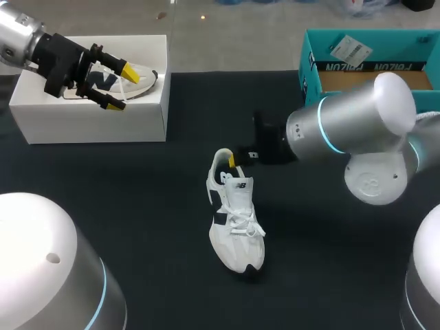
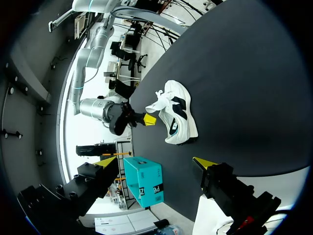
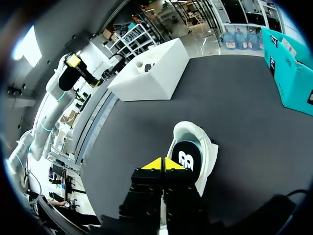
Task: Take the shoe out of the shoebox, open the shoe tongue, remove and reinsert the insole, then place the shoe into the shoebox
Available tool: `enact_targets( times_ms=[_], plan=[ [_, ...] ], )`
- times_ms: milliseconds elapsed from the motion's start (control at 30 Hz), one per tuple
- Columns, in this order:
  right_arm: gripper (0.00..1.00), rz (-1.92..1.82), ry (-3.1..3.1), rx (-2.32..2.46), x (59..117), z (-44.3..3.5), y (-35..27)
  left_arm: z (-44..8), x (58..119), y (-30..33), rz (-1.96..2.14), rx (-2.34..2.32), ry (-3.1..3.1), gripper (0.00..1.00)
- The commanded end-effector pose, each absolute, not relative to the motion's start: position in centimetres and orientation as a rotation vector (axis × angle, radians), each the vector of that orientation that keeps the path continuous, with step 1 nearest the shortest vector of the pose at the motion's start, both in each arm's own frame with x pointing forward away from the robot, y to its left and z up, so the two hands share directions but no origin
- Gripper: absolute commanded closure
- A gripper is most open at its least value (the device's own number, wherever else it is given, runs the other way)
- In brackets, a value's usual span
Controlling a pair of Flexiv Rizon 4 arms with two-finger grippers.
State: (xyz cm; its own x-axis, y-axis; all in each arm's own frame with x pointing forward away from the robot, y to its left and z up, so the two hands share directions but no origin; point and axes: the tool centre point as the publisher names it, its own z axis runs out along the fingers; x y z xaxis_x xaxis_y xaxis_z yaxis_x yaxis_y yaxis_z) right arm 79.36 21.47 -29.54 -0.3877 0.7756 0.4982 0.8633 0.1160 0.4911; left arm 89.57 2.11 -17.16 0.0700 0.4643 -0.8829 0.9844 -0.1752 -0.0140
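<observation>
Hovering at the shoe [image 1: 236, 220] heel, right fingers [image 3: 152, 165] sit pinched together.

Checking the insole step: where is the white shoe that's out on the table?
In the head view the white shoe stands mid-table, the right gripper at its heel, the white shoebox further left.

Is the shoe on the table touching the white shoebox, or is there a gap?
Apart. The head view shows a strip of bare black table between the shoe and the white shoebox.
</observation>
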Motion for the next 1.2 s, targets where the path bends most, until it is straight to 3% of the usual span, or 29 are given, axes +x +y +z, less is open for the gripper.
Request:
enact_targets(
  times_ms=[33, 467, 1200],
  plan=[
    [1.0, -0.427, -2.52, -2.518, 79.0, -29.5, 22.0, -17.1, 89.6, 2.1, -1.044, 1.719, 1.45, 0.0],
    [1.0, -0.182, -2.682, -2.72, 80.9, -33.7, 24.7, -17.1, 89.6, 2.1, -1.044, 1.719, 1.45, 0.0],
    [1.0, -0.041, -2.739, -2.659, 82.1, -35.9, 24.4, -17.1, 89.6, 2.1, -1.044, 1.719, 1.45, 0.0]
  ],
)
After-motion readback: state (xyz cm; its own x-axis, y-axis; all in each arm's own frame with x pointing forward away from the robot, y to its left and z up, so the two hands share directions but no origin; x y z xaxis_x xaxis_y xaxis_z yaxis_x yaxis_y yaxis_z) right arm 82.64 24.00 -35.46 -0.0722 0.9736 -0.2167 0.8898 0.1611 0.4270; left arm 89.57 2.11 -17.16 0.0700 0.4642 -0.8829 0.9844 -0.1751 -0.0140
